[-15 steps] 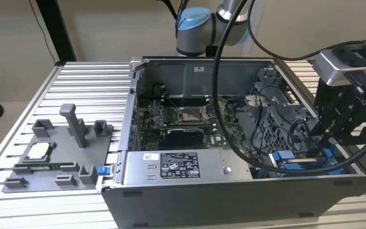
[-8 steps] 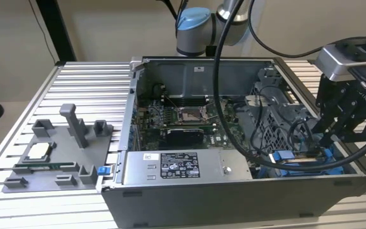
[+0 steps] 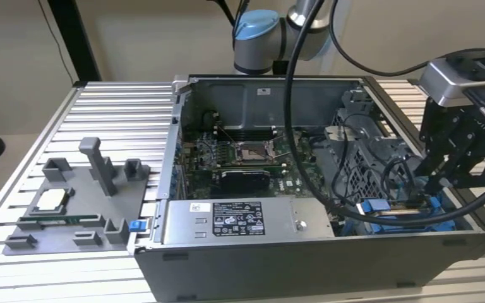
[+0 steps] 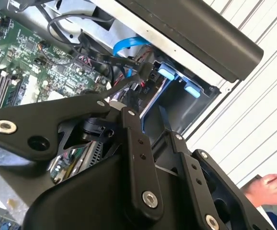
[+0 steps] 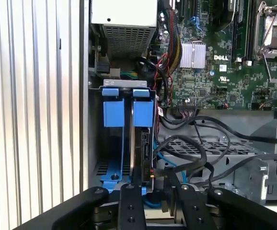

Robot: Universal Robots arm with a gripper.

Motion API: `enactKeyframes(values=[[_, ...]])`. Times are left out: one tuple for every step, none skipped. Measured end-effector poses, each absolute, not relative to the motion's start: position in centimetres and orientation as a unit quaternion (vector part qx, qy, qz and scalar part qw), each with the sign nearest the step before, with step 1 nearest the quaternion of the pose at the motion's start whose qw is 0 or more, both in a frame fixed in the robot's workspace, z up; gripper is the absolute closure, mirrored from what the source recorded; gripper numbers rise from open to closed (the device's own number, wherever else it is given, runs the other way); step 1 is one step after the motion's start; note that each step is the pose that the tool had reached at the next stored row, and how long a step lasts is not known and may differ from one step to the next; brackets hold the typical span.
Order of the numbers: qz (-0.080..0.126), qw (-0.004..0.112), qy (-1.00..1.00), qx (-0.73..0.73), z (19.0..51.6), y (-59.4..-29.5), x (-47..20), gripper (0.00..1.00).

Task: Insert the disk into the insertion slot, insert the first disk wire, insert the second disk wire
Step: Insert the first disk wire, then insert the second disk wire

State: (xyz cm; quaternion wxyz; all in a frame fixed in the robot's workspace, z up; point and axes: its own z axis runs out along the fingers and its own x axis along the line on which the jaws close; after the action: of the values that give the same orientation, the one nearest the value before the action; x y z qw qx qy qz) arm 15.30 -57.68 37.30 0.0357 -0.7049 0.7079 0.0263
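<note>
Claw position: I am watching the gripper (image 3: 432, 186) hanging low over the case's corner at the exterior view's right, right above the drive bay; in the first wrist view its tip (image 5: 154, 189) is sitting among the cables at the disk's near end.
Claw state: I am not able to tell whether it is wide, narrow or clamping something; cables and a dark plug are crowding its tip.
Disk: I am seeing the disk (image 5: 140, 148) standing on edge inside the insertion slot (image 5: 100, 168), with two bright blue tabs (image 5: 113, 108) lying at its far end.
Slot in the exterior view: the blue-railed insertion slot (image 3: 453, 222) is showing in the case's front corner, with the disk's pale edge (image 3: 407, 211) lying between the blue parts.
Wiring: black cables (image 5: 196, 143) are looping beside the disk, and a blue flat cable (image 4: 129, 43) is curving above the bay; I am not able to tell whether any plug is seated.
Surroundings: the grey power-supply box (image 3: 225, 221) is sitting along the case's front edge, the motherboard (image 3: 242, 158) behind it.
Table: the ribbed metal table (image 3: 116, 107) is carrying a grey fixture plate (image 3: 65, 230) at the exterior view's left.
Bystander: a person's hand (image 4: 268, 189) is resting on the table beside the case.
</note>
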Motion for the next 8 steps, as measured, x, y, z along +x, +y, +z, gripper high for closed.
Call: enactKeyframes(values=[[0.026, 0.036, 0.708, -0.705, 37.29, -57.67, 15.39, 0.0], [0.026, 0.036, 0.708, -0.705, 37.28, -57.65, 15.51, 0.0], [0.026, 0.036, 0.708, -0.705, 37.28, -57.62, 15.64, 0.0], [0.026, 0.036, 0.708, -0.705, 37.27, -57.58, 15.78, 0.0], [0.026, 0.036, 0.708, -0.705, 37.27, -57.54, 15.92, 0.0], [0.026, 0.036, 0.708, -0.705, 37.27, -57.48, 16.08, 0.0], [0.026, 0.036, 0.708, -0.705, 37.28, -57.39, 16.23, 0.0], [0.026, 0.036, 0.708, -0.705, 37.28, -57.27, 16.36, 0.0]])
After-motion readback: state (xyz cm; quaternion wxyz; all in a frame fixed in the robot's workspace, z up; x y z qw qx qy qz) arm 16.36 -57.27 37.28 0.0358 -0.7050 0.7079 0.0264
